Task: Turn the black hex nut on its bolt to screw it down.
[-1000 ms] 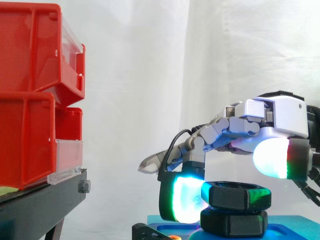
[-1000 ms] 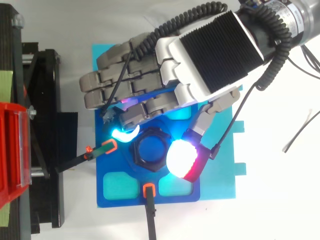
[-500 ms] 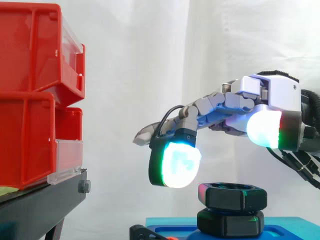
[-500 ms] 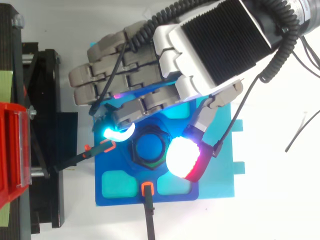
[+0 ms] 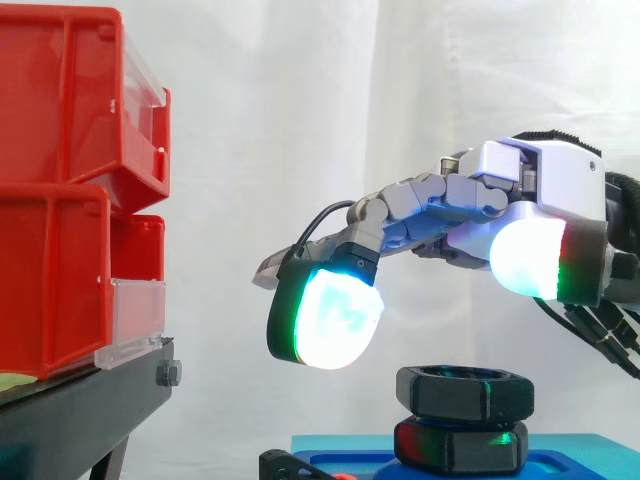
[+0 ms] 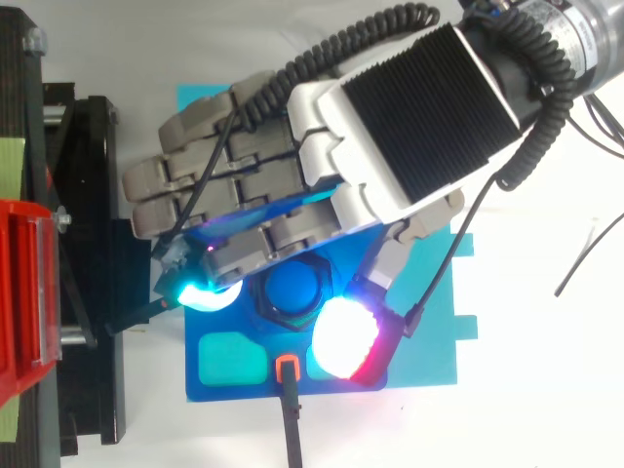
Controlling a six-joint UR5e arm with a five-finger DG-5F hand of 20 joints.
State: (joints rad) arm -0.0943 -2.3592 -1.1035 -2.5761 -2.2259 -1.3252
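Observation:
The black hex nut (image 5: 463, 392) sits on its bolt above a second black hex piece (image 5: 460, 446), on the blue base plate (image 6: 429, 336). From above, the nut (image 6: 292, 297) shows partly under the fingers. My hand (image 5: 545, 205) hovers above the nut, clear of it, with a visible gap beneath the pads. Its fingers reach left, relaxed and spread. One glowing cyan-white fingertip (image 5: 325, 318) hangs left of and above the nut. The thumb's white-red pad (image 6: 343, 339) lies to the nut's right in the top view. Nothing is held.
Stacked red bins (image 5: 60, 200) rest on a black stand (image 5: 80, 420) at the left. Black clamps with orange tips (image 6: 288, 370) grip the blue plate's front and left edges. A thin loose cable (image 6: 575, 273) lies on the white table at the right.
My hand has let go of the nut and risen above it. The fingers have opened and shifted left, away from the nut.

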